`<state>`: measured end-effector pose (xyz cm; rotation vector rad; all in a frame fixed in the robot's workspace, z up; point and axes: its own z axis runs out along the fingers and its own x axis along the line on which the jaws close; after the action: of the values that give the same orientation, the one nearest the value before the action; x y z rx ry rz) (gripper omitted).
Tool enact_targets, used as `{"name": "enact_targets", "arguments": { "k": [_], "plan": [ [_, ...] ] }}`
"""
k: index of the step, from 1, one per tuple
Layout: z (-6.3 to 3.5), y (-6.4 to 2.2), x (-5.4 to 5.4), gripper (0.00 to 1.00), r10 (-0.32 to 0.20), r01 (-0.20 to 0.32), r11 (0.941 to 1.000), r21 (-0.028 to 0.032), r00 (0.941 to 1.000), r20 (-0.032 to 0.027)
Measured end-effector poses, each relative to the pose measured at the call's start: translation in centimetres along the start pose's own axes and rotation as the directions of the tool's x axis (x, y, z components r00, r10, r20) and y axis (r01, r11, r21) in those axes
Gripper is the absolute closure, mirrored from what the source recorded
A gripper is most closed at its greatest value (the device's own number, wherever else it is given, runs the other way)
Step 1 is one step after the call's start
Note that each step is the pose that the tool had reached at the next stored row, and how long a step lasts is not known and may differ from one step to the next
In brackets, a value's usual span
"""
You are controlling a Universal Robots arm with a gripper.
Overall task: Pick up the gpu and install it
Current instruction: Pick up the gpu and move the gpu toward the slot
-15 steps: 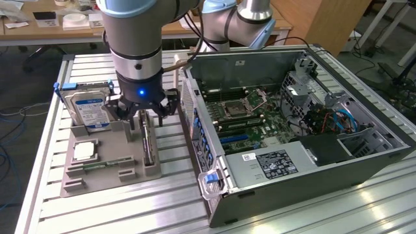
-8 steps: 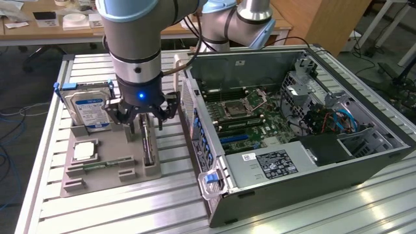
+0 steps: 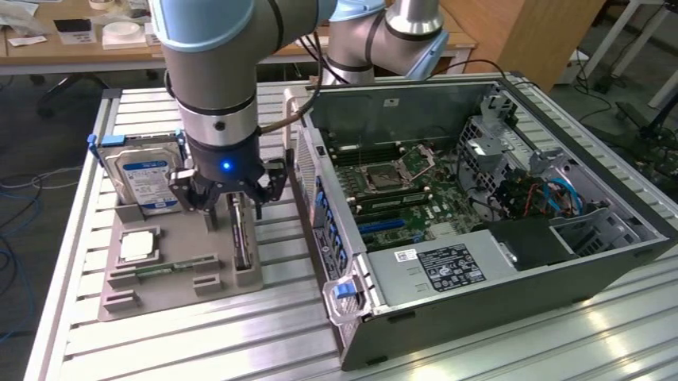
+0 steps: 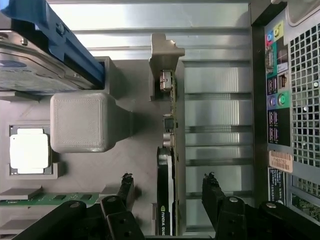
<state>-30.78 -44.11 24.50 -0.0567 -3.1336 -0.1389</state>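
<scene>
Your gripper (image 3: pixel 233 213) hangs wide open astride the gpu (image 4: pixel 166 192) (on edge in its gray holder (image 3: pixel 175 242)); nothing is grasped yet, so lifting it and installing it in the computer case (image 3: pixel 477 317) both remain.

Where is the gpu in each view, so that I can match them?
Exterior view: the gpu stands on edge in the grey holder, on the exterior view's left of the computer case.
Wrist view: the gpu is seen edge-on, along the holder's side nearest the case.
Shared landmark: the hard drive.

Gray tray (image 3: pixel 175 238) on slatted metal surface (image 3: pixel 212 341). Hard drive (image 3: pixel 148 171) upright in it; processor chip (image 3: pixel 139 246), memory stick (image 3: pixel 159 271) lie flat in slots.
</scene>
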Motion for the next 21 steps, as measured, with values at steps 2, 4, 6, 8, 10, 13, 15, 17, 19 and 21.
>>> {"name": "enact_targets", "arguments": {
  "k": [2, 4, 6, 8, 10, 13, 15, 17, 19, 21],
  "plan": [
    [0.36, -0.03, 0.0, 0.34, 0.0, 0.0, 1.0, 0.0021, 1.0, 0.0001],
    [0.72, -0.06, 0.0, 0.34, 0.0, 0.0, 1.0, 0.0021, 1.0, 0.0002],
    [1.08, -0.06, 0.0, 0.34, 0.0, 0.0, 1.0, 0.0021, 1.0, 0.0002],
    [1.46, -0.05, 0.0, 0.34, 0.0, 0.0, 1.0, 0.0022, 1.0, 0.0002],
    [1.83, 0.17, 0.0, 0.34, 0.0, 0.0, 1.0, 0.0023, 1.0, 0.0],
    [2.4, 0.37, 0.0, 0.34, 0.0, 0.0, 1.0, 0.0021, 1.0, 0.0002],
    [2.77, 0.34, 0.0, 0.34, 0.0, 0.0, 1.0, 0.0024, 1.0, 0.0],
    [3.13, 0.31, 0.0, 0.34, 0.0, 0.0, 1.0, 0.0026, 1.0, 0.0002],
    [3.48, 0.28, 0.0, 0.34, 0.0, 0.0, 1.0, 0.004, 1.0, 0.0002],
    [3.81, 0.25, 0.0, 0.34, 0.0, 0.0, 1.0, 0.0058, 1.0, 0.0002]
  ]
}}
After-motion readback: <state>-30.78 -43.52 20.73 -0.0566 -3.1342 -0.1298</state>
